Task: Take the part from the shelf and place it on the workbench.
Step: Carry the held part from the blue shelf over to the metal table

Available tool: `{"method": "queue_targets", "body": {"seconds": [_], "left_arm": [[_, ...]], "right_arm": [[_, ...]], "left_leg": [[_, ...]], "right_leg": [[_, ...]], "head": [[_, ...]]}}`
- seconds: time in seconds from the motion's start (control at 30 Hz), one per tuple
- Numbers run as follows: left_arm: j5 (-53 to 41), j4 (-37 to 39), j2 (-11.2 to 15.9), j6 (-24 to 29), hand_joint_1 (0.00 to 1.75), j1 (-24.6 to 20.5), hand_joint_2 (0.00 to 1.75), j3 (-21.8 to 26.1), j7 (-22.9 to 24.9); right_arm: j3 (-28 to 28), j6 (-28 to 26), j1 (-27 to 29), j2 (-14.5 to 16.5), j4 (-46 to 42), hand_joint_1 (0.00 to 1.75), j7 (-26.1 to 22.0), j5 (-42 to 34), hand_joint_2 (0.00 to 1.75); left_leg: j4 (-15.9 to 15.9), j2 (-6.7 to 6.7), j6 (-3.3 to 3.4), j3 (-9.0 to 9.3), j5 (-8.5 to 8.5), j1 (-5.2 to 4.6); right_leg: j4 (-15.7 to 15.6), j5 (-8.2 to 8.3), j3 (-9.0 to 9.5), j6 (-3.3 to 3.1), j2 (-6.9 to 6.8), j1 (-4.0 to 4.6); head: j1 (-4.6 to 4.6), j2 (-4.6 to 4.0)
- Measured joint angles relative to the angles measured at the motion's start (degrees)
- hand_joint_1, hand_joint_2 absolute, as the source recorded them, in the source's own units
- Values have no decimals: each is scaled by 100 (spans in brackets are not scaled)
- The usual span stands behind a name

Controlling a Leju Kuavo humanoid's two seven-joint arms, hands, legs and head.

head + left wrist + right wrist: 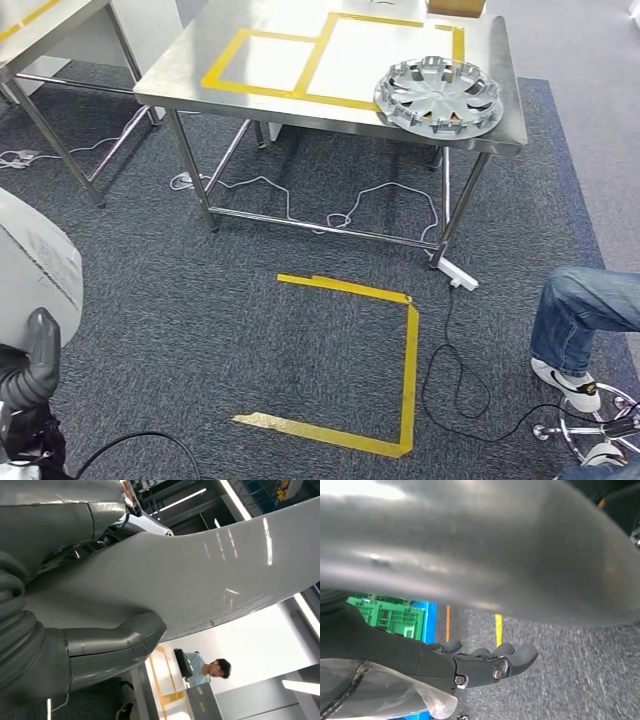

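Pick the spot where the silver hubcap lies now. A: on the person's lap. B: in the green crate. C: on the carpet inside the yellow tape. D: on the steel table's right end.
D: the hubcap lies flat on the steel table at its right end, overlapping the table's yellow tape.

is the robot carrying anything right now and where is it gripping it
Yes: a large grey curved part. The left hand grips it at its edge, thumb pressed on its surface. The right hand lies under it; contact cannot be told.
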Motion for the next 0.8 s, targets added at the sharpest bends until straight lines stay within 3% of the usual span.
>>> {"method": "queue_targets", "body": {"seconds": [0.07,0.17,0.23,0.27,0.33,0.4,0.43,0.47,0.53,0.6,0.7,0.77,0.8], "left_arm": [[16,-1,14,7,175,3,175,3,-1],[46,-2,43,21,175,25,175,7,-18],[75,-2,59,27,175,53,175,10,-51],[90,-2,66,28,175,70,175,14,-65],[107,-2,79,28,175,125,175,27,-80],[131,-3,90,20,175,195,175,42,-84],[144,-4,97,10,175,223,175,53,-86],[160,-8,102,1,175,246,175,68,-91],[190,-26,110,-17,175,278,175,108,-106],[219,-56,115,-38,175,312,175,148,-127],[250,-109,120,-94,175,389,175,195,-165],[273,-150,116,-139,175,427,175,219,-187],[282,-164,114,-163,175,442,175,237,-195]], "right_arm": [[7,17,-15,1,0,0,0,27,0],[32,34,-15,4,0,0,-7,62,0],[45,37,-10,7,0,0,-2,80,0],[51,38,-11,9,0,0,1,89,0],[73,42,-10,9,0,0,3,109,0],[100,54,-4,10,0,0,2,134,0],[112,62,-2,11,0,0,2,147,0],[122,72,-2,14,0,0,3,159,0],[136,87,-6,27,0,0,4,174,0],[139,93,-15,41,0,0,3,181,0],[144,92,-19,53,0,0,-2,189,0],[153,89,-18,56,0,0,-2,196,0],[161,87,-14,57,0,0,-2,199,0]], "left_leg": [[23,1,-58,-12,-7,-22],[36,2,-159,-37,5,-28],[198,-6,-223,-95,-133,-13],[415,-11,-255,-180,-285,-7],[1149,-14,-295,-476,-674,1],[1637,-15,-306,-664,-819,3],[1573,-15,-299,-620,-726,3],[1292,-17,-284,-475,-543,2],[495,-33,-236,-89,-197,-6],[58,-51,-191,99,-93,-23],[-5,-51,-111,86,-77,-21],[-49,-41,-40,84,-36,11],[-57,-35,-18,78,-24,18]], "right_leg": [[-605,161,314,-41,-27,10],[-710,169,376,-130,-19,19],[-730,197,378,-204,-21,4],[-741,209,379,-238,-23,-5],[-740,214,368,-277,-23,1],[-738,216,361,-285,-19,8],[-736,216,363,-285,-15,10],[-735,216,369,-284,-11,10],[-726,213,377,-268,-6,22],[-711,219,351,-219,-5,38],[-702,220,312,-124,-6,38],[-442,24,178,-66,-7,34],[-134,-156,32,-42,-8,22]], "head": [[-4,0],[-9,0],[-19,0],[-24,0],[-33,0],[-31,0],[-31,0],[-31,0],[-31,0],[-27,0],[-23,0],[6,0],[18,0]]}}
